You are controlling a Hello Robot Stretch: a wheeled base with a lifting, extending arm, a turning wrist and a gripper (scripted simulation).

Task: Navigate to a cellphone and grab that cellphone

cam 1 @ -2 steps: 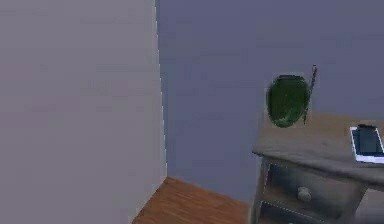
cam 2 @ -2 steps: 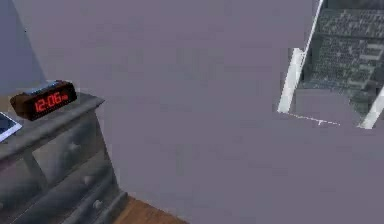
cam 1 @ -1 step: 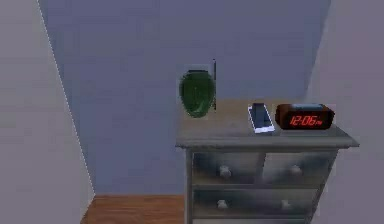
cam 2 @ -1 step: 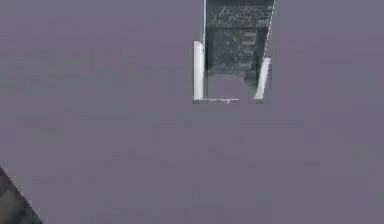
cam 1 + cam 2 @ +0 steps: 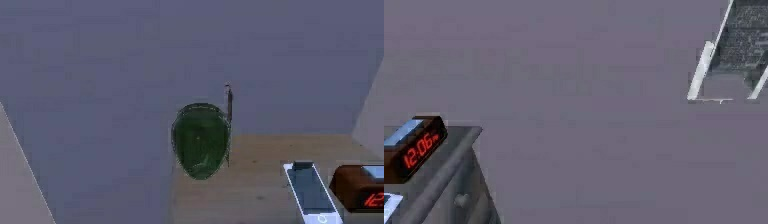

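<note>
On the wooden counter (image 5: 255, 175) in the forward view's 5 o'clock corner lies the cellphone (image 5: 312, 195), a white slab with a dark screen, flat on the top with its long side running from 11 to 5 o'clock. Just beside it, toward 3 o'clock, stands a dark alarm clock (image 5: 360, 185) with red digits. Toward 9 o'clock of the cellphone, at the counter's far edge near the picture's middle, sits a dark green rounded object (image 5: 200, 140), and a thin dark rod (image 5: 230, 110) rises at its 1 o'clock side. A plain grey-violet wall (image 5: 120, 70) stands behind them. In the arm side view the alarm clock (image 5: 414, 148) sits at 8 o'clock on the counter's grey corner (image 5: 454, 170), and a white sliver (image 5: 389, 208) at the bottom-left corner may be the cellphone's end, though that cannot be told. At 2 o'clock lies a white-framed grey panel (image 5: 729, 55). The pincer's state cannot be told.
</note>
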